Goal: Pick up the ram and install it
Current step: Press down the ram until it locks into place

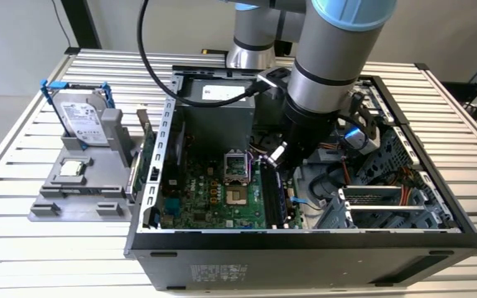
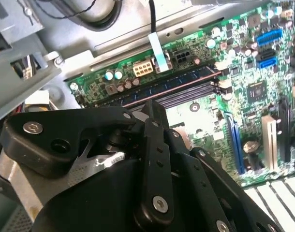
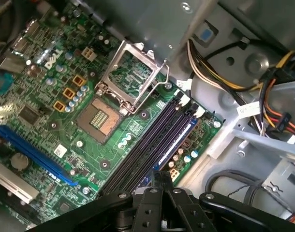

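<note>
Gripper (image 1: 277, 162) inside open computer case (image 1: 404, 233), fingers pressed together, nothing visible between them, directly above memory slots (image 3: 154, 140). Ram (image 3: 175, 141) lies lengthwise in slot nearest motherboard edge, seated among parallel black slots beside open processor socket (image 3: 100, 116). Hard drive (image 1: 82, 118) stands in grey holder outside case, exterior view's left.

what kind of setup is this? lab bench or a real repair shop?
Most likely a robotics lab bench. An open desktop PC case lies on a slatted aluminium table, a grey fixture beside it holds a hard drive and a processor chip, and the arm's gripper reaches over the motherboard.
</note>
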`<state>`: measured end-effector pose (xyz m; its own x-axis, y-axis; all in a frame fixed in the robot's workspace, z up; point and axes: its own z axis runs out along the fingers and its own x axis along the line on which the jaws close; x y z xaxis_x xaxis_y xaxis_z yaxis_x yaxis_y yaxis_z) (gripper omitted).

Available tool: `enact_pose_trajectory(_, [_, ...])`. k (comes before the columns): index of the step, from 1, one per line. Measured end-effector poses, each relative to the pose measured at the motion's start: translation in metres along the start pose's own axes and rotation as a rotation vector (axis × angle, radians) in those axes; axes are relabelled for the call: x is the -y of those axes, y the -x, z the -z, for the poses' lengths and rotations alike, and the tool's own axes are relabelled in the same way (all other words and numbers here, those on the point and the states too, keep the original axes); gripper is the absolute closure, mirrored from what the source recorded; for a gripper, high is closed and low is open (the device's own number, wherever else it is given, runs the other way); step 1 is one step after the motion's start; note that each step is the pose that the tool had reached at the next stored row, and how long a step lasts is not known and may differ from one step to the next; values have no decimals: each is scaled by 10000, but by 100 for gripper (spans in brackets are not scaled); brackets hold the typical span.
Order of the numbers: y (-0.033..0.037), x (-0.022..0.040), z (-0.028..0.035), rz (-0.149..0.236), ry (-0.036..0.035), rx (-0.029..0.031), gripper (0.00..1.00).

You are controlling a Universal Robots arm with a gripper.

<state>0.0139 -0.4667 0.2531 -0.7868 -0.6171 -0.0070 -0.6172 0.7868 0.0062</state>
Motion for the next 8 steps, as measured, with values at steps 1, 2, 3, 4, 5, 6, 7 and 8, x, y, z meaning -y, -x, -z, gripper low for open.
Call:
enact_pose_trajectory(1, [0, 0, 0, 130, 17, 12, 100])
enact_pose_trajectory(2, [0, 0, 0, 264, 33, 23, 100])
enact_pose_trajectory(3, [0, 0, -1, 422, 39, 27, 100])
enact_pose_trajectory(4, [0, 0, -1, 581, 40, 28, 100])
enact_pose_trajectory(5, [0, 0, -2, 747, 40, 28, 100])
enact_pose_trajectory(6, [0, 0, -2, 932, 39, 29, 100])
enact_pose_trajectory(7, [0, 0, -2, 1119, 37, 31, 100])
enact_pose_trajectory(8, [0, 1, -2, 1298, 34, 33, 100])
